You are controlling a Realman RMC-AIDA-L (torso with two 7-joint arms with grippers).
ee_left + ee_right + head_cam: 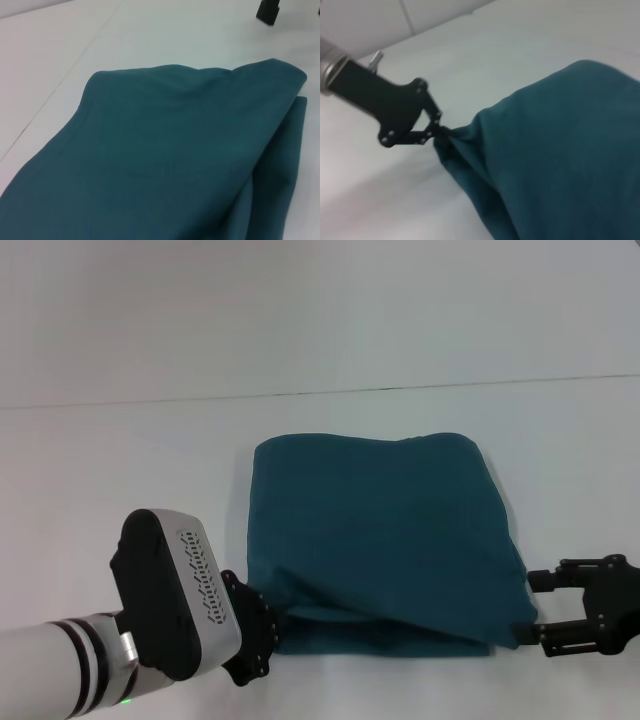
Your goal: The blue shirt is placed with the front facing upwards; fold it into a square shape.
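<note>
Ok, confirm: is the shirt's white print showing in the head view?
No, the shirt lies folded with only plain teal fabric facing up.

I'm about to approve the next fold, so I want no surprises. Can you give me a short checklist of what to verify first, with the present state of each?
1. Left hand holds cloth: ok. The right wrist view shows it pinched shut on a near corner of the blue shirt.
2. Right hand holds cloth: not ok. It sits at the other near corner, but it is open.
3. Shirt already folded over: ok. Plain teal faces up, with a lower layer showing along the near edge.
4. Shape is square: not ok. The near edge slants and the far edge is wavy.
5. Layers lie flat: not ok. The upper layer bulges near the left hand.
6. Shirt is fully on the table: ok.
</note>
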